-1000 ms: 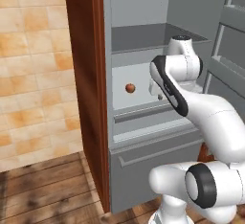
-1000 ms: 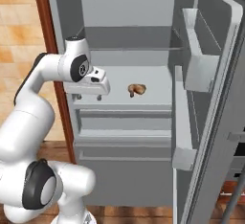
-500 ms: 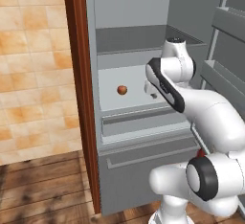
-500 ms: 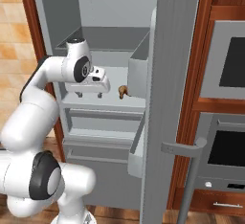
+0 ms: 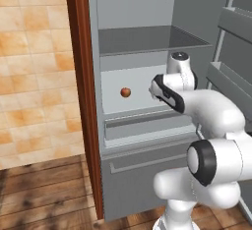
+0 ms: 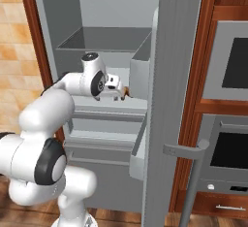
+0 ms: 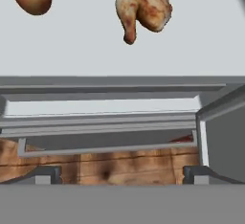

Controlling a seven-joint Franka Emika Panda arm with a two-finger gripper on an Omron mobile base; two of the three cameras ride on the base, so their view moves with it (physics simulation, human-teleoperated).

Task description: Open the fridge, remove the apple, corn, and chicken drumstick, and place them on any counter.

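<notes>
A tall grey fridge (image 5: 147, 126) stands open between a reddish-brown wooden side panel (image 5: 81, 91) and a tan tiled wall (image 5: 32, 71) on one side, and a built-in oven (image 6: 230, 75) in wooden cabinetry on the other. Its door (image 6: 172, 100) swings out toward the right base camera and blocks much of the interior there; a long grey handle (image 6: 193, 172) runs down the door's front. The white arm reaches into the middle shelf, and its own bulk hides part of that shelf in both base views.

One red apple (image 5: 125, 92) sits on the pale middle shelf, well left of the arm. One golden-brown chicken drumstick (image 7: 143, 10) lies on the same shelf, apart from the apple; the hand view shows both together, while the right base view gives just a sliver of the drumstick beside the gripper (image 6: 117, 89). The gripper's fingers (image 7: 48, 174) are spread wide and hold nothing. Below the shelf, the hand view shows a drawer edge and wooden floor (image 7: 119, 165).
</notes>
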